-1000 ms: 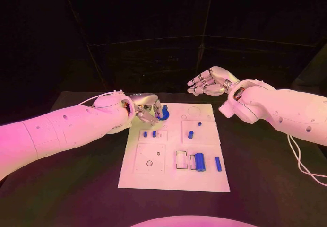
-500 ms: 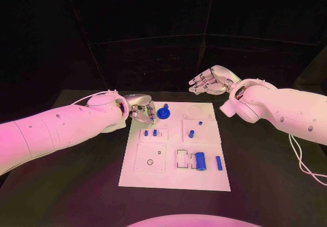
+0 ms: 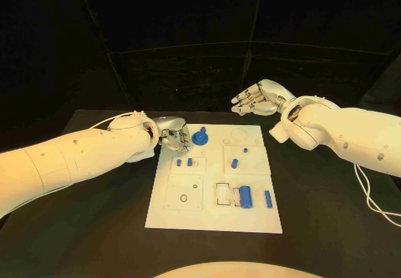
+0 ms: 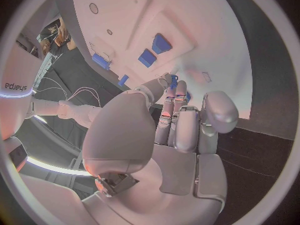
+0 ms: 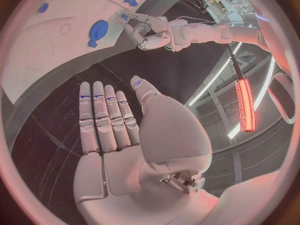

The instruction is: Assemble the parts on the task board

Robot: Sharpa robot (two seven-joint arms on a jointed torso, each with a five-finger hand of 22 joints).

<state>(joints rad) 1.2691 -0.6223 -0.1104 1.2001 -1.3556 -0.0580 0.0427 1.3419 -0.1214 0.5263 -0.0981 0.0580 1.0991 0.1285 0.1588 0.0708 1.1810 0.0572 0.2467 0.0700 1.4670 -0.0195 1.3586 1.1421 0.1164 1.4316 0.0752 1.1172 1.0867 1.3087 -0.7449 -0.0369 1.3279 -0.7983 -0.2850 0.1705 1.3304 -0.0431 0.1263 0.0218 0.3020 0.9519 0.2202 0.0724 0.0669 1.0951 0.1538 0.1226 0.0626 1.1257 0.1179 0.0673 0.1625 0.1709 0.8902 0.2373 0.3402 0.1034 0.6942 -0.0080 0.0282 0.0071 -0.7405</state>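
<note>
the white rectangular task board (image 3: 215, 217) lies flat in the middle of the black table (image 3: 100, 231), and on it the round blue gear-like part with a short handle (image 3: 200, 138) sits at the far left corner, just beside my left hand (image 3: 173, 138). it looks set down in its place, though i can't tell from here whether it is fully seated.

nearer me, two small blue pegs (image 3: 189, 162) stand in the little plate left of centre, and another short blue peg (image 3: 234, 164) stands in the square on the right. down the board a fat blue cylinder (image 3: 248, 196) lies by an open slot, with a slim blue bar (image 3: 268, 198) just right of it. those two look loose to me, so i judge them still to be fitted. the far right circle outline (image 3: 240, 137) and the plate with the small ring (image 3: 183, 198) look unfilled too.

so: a few parts in, several left. maybe a third of the way, as a guess.

my left hand hovers at the board's far left edge, fingers curled in close together, and i see a small blue part held between thumb and fingertips in the left wrist view (image 4: 178, 135). my right hand (image 3: 261, 98) is raised well apart from the board, beyond its far right corner, fingers straight and loosely spread, holding nothing; the right wrist view (image 5: 115, 130) shows the palm bare.
</note>
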